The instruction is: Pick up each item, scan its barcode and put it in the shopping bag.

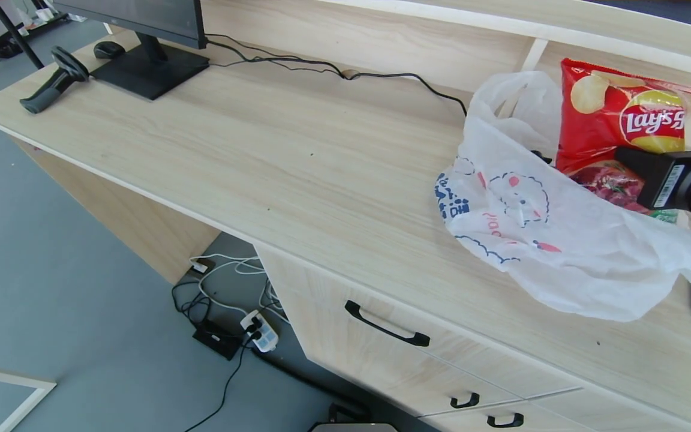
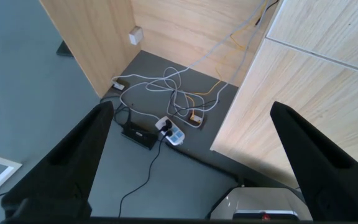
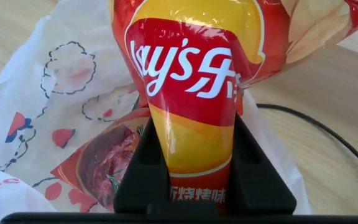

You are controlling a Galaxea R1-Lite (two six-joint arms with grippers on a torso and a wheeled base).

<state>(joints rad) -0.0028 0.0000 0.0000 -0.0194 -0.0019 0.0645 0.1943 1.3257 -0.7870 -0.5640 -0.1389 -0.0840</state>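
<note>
Your left claw (image 2: 191,112) is hanging over the grey floor (image 2: 36,93) and a tangle of white and black cables (image 2: 166,106), its fingers standing wide apart and gripping nothing. On the pale wooden counter (image 1: 273,156), the dark grey handheld barcode scanner (image 1: 51,84) is lying at the far left, beside the black monitor stand (image 1: 150,66). Toward the right, the white printed plastic shopping bag (image 1: 537,240) is slumping open on the counter. The red crisp packet (image 1: 621,120) is standing upright at the bag's mouth. Your right claw (image 1: 651,177) is pinching the packet's lower half, fingers (image 3: 145,165) pressing on both sides.
</note>
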